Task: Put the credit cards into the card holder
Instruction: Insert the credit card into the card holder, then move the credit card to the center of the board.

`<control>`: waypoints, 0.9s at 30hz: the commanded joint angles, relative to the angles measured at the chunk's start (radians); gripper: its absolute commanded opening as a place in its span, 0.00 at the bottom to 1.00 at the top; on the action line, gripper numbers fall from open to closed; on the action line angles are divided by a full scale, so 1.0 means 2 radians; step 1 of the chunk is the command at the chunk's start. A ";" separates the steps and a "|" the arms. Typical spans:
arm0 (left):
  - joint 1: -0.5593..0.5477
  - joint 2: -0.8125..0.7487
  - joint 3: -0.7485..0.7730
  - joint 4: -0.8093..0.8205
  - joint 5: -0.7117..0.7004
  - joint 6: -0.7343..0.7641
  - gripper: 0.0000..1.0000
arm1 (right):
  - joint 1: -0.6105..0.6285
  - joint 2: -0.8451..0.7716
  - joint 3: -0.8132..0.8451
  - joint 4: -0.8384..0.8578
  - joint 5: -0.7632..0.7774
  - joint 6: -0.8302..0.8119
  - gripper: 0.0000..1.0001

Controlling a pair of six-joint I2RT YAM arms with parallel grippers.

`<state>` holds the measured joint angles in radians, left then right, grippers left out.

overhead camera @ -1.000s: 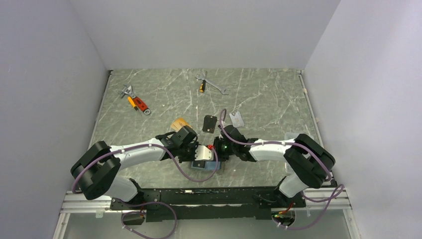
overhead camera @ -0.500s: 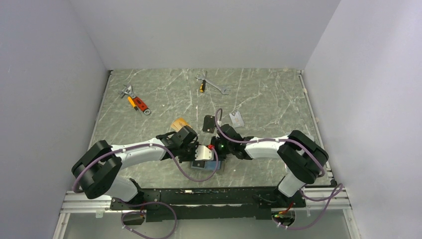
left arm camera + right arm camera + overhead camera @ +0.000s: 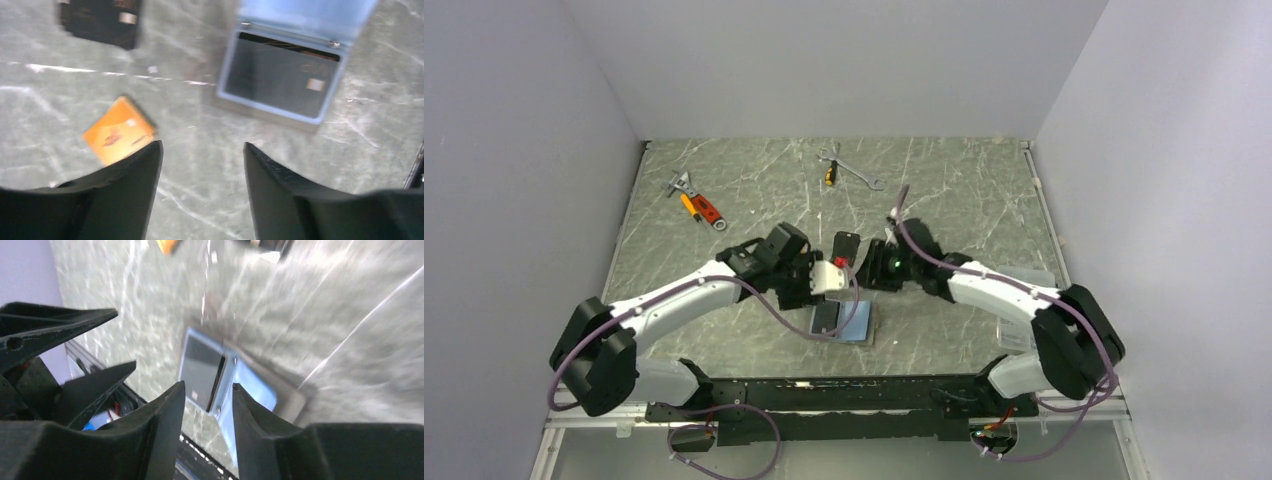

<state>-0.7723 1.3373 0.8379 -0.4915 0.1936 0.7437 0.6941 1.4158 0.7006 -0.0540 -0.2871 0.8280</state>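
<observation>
Grey card holder (image 3: 860, 322) lies open on the tabletop (image 3: 944, 200) so cards can slide in; a dark card (image 3: 280, 75) sits inside. My left fingers (image 3: 142, 170) and right fingers (image 3: 167, 410) are spread, empty, near it.

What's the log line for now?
card holder open, dark card inside | left gripper open | right gripper open | orange card outside
</observation>
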 commanded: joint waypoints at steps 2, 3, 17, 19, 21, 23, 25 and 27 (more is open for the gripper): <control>0.048 -0.032 0.088 -0.073 0.007 0.002 0.96 | -0.086 -0.042 0.081 -0.073 0.007 -0.085 0.51; 0.053 -0.027 0.105 -0.080 0.009 -0.001 0.98 | -0.105 -0.041 0.092 -0.077 0.006 -0.098 0.56; 0.059 0.211 0.350 -0.033 0.057 -0.112 0.99 | -0.331 0.115 0.127 0.058 -0.083 -0.089 0.99; 0.059 0.245 0.379 -0.020 0.053 -0.117 0.99 | -0.339 0.131 0.132 0.058 -0.082 -0.095 1.00; 0.059 0.283 0.417 -0.020 0.049 -0.117 0.99 | -0.339 0.141 0.144 0.044 -0.057 -0.109 1.00; 0.060 0.320 0.453 -0.022 0.050 -0.120 0.99 | -0.339 0.153 0.153 0.043 -0.048 -0.114 0.99; 0.061 0.348 0.477 -0.017 0.052 -0.121 0.99 | -0.339 0.171 0.167 0.037 -0.044 -0.120 0.97; 0.061 0.369 0.489 -0.010 0.054 -0.120 0.99 | -0.339 0.192 0.179 0.040 -0.039 -0.123 0.94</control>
<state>-0.6544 2.0182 1.7332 -0.5568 0.2729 0.5289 0.0105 1.7458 0.9794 -0.0284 -0.3874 0.6125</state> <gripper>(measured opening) 0.994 0.962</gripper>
